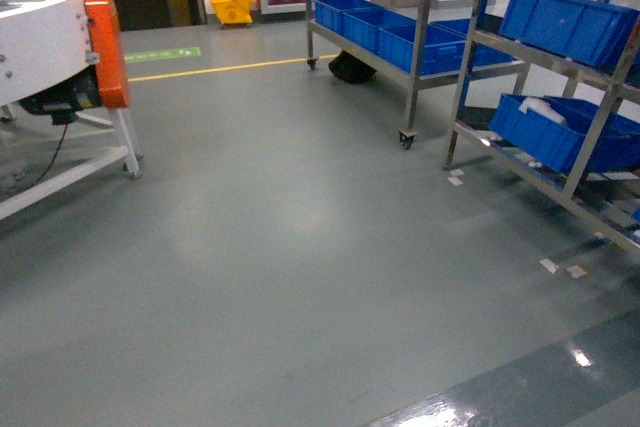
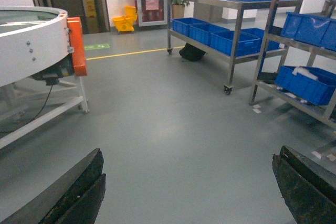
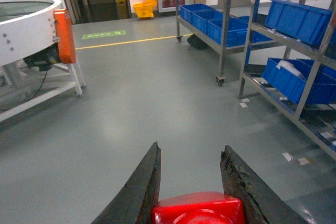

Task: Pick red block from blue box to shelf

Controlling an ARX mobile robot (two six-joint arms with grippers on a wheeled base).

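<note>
In the right wrist view the red block sits low between the two dark fingers of my right gripper, which is shut on it above the grey floor. My left gripper hangs wide open over bare floor, with nothing between its fingers. The steel shelf stands at the right of the head view, also as the shelf and the shelf. Blue boxes are in view. Neither gripper shows in the head view.
Dark blue crates fill the shelf tiers. A second wheeled steel rack stands behind. The white round conveyor table with an orange guard is at the left. Paper scraps lie on the floor, and a yellow mop bucket stands far back.
</note>
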